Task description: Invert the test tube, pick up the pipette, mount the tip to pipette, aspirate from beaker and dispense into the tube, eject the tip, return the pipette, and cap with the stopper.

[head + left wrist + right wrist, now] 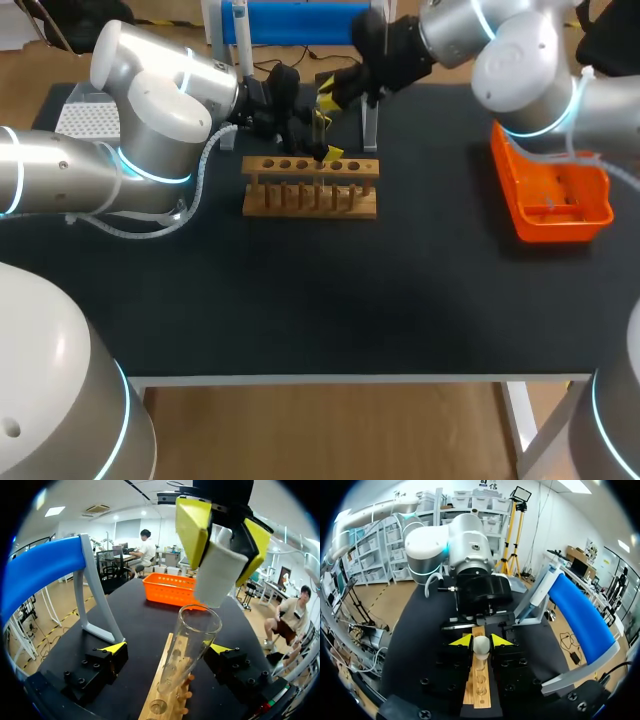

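So the test tube (192, 640) stood upright in the wooden rack (310, 200), mouth up, in one of the holes toward the rack's right end. The rack sat toward the back of the black table (400, 300).

The left gripper (167, 647) was down at the rack with its 2 yellow-tipped fingers on either side of the tube, but spread wide. There was a clear gap on at least 1 side, so it wasn't squeezing anything. I couldn't say whether the other finger touched the glass.

The right gripper (481, 640) came in from the far right corner and hung just above the tube's mouth. Its 2 fingers were clamped on the white stopper (217, 575), 1 from each side. The stopper's lower end was close over the rim, slightly off to one side and not in the tube. From the right wrist view it lined up over the length of the rack, with the left arm right ahead of it.

The pipette (241, 35) was hanging on the blue stand (300, 20) at the back edge, behind the rack. An orange basket (555, 200) sat well off to the right, and a white box with a perforated top (85, 118) was at the back left, partly hidden by the left arm.
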You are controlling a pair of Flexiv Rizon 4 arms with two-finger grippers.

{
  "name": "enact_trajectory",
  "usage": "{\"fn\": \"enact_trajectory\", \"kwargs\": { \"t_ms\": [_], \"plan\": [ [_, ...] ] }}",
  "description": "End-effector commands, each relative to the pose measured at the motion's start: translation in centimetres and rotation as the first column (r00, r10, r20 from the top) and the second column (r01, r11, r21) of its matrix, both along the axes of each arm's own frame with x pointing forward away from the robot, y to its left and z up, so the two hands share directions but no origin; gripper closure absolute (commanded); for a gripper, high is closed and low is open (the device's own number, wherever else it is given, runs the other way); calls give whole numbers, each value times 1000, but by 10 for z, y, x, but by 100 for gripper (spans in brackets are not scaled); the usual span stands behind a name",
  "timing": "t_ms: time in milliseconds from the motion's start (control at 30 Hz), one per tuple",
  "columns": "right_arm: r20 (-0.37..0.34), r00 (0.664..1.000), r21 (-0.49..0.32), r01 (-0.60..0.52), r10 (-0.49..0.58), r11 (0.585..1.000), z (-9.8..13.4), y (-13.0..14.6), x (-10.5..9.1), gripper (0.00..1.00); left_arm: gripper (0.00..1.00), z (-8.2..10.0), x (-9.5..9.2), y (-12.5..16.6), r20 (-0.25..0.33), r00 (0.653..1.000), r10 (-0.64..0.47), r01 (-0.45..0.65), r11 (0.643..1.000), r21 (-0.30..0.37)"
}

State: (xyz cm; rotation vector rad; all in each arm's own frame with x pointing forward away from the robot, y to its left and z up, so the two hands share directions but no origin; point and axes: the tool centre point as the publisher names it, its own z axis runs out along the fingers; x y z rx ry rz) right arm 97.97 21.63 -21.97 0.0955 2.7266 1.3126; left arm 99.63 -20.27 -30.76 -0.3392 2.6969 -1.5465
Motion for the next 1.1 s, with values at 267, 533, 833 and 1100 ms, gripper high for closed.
{"fn": "enact_trajectory", "kwargs": {
  "t_ms": [267, 533, 833, 1100],
  "plan": [
    [-11, 1000, -13, -1, 1, 1000, -8, 3, 1, 100, 0, 0, 0, 0, -1, 1000, 2, -2, 1000, 2],
    [3, 1000, 10, 13, -13, 1000, 8, -1, 5, 100, 0, 0, 0, 0, -1, 1000, 2, -2, 1000, 2],
    [-29, 999, 39, 30, -29, 999, 21, 3, 4, 100, 0, 0, 0, 0, -1, 1000, 2, -2, 1000, 2],
    [-38, 999, 41, 31, -29, 999, 24, 10, 0, 100, 0, 0, 0, 0, -1, 1000, 2, -2, 1000, 2]
  ]
}}
